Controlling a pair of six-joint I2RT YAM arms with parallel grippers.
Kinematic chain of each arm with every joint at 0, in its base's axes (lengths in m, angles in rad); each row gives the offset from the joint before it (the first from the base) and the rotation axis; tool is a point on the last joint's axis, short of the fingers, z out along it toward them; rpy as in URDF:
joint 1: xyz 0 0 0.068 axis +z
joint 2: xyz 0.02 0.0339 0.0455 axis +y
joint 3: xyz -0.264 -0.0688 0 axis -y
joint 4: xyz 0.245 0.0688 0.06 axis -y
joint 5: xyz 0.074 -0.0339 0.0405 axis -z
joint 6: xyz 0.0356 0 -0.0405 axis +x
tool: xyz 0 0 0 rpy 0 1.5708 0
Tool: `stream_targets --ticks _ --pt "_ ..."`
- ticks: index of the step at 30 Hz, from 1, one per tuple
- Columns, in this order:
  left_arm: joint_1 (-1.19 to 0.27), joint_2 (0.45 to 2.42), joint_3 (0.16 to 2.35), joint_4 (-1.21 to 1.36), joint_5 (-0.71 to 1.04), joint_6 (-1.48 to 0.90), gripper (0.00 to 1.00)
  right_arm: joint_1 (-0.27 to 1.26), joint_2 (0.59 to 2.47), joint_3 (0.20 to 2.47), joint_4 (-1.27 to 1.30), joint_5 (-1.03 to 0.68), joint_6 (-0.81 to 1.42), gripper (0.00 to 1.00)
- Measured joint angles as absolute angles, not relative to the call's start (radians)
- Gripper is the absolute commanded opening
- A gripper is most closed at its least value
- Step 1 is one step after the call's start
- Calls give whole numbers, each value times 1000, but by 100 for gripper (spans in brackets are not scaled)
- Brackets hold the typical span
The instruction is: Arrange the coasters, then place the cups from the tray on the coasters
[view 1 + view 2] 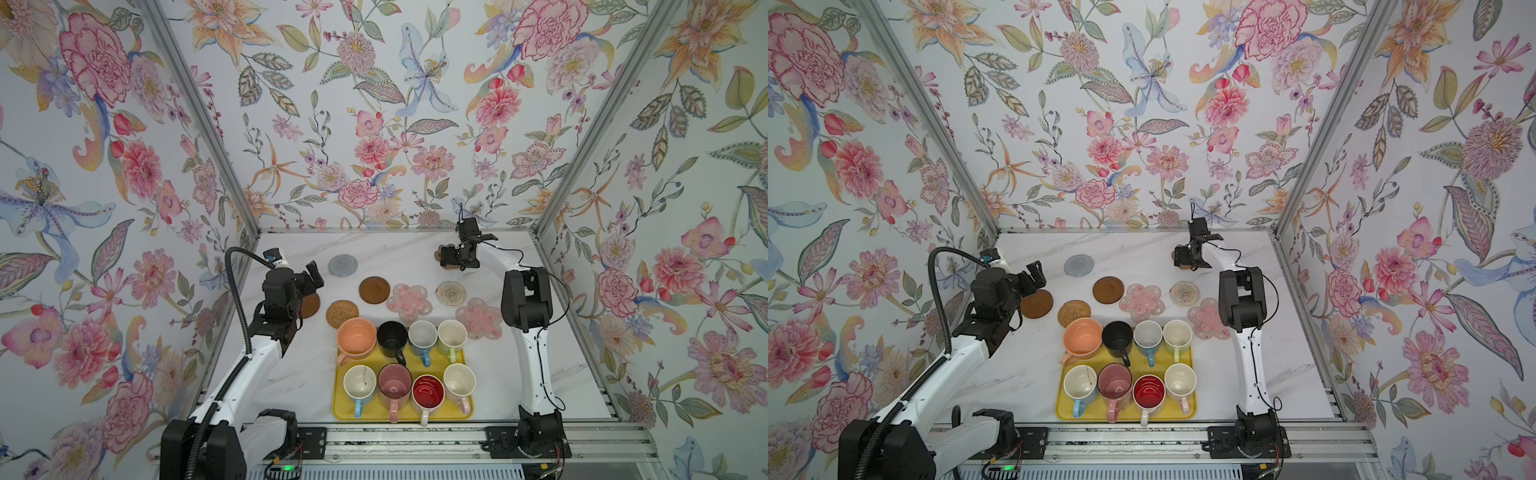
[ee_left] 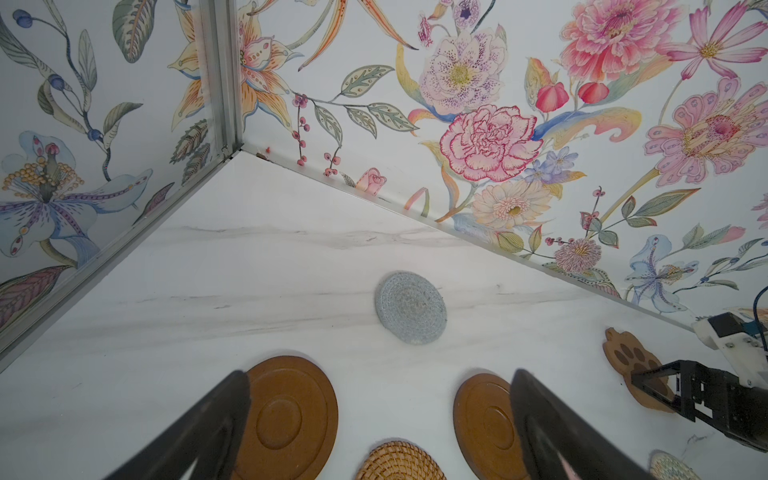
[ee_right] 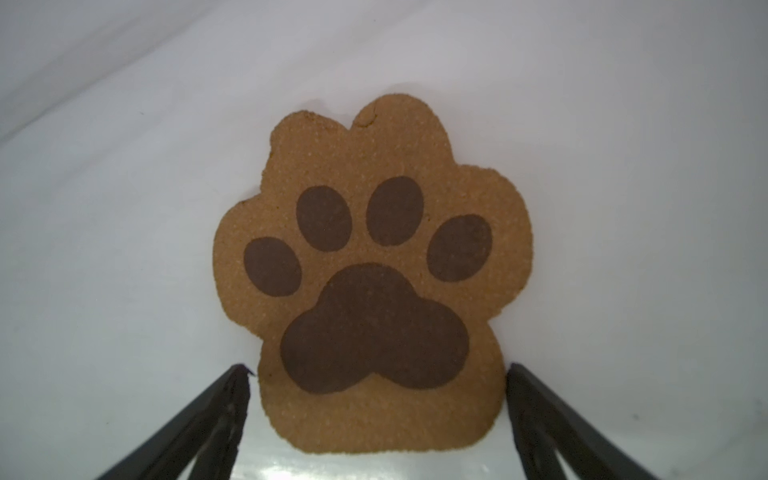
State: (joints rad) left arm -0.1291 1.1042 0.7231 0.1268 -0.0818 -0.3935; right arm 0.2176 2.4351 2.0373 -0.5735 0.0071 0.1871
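the right claw [image 3: 378,372] stands wide, one fingertip at each side of the heel end of the paw coaster [image 3: 374,249]. the coaster lies flat on the white marble table [image 1: 291,374] near the far right corner. whether the fingertips touch its edge cannot be told. in both top views the claw [image 1: 451,255] [image 1: 1185,257] covers most of that coaster.

the left claw [image 2: 380,376] is also wide and holds nothing. it hangs above the table on the left [image 1: 313,276], over the left dark brown disc [image 1: 1038,304].

the other coasters lie flat on the table beyond the tray [image 1: 337,409]. the grey round coaster [image 1: 343,265] is farthest back, apart from the rest. nearer come the middle dark brown disc [image 1: 374,289], the first pink flower coaster [image 1: 409,298] just beside it, and the clear round coaster [image 1: 451,293]. the rattan coaster [image 1: 342,313] sits close to the tray's far left corner. the second pink flower coaster [image 1: 478,318] lies by the right arm's elbow.

all eight cups stand upright on the yellow tray in two rows, none on a coaster:
- far row: peach cup [image 1: 356,337], black cup [image 1: 392,337], blue-handled white cup [image 1: 422,336], green-handled white cup [image 1: 452,336].
- near row: second blue-handled white cup [image 1: 359,384], pink cup [image 1: 395,384], red-inside cup [image 1: 428,392], pink-handled white cup [image 1: 459,382].
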Motion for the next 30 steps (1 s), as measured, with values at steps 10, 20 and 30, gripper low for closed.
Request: stream_targets --ticks 10,20,30 --pt "-129 1104 715 134 -82 -390 99 259 2291 1862 -541 156 191 98" --pt "-129 1109 714 134 -82 -378 99 351 1907 1449 -413 210 266 92" --pt "-129 1135 714 134 -82 -364 99 428 1814 1258 -428 216 341 79"
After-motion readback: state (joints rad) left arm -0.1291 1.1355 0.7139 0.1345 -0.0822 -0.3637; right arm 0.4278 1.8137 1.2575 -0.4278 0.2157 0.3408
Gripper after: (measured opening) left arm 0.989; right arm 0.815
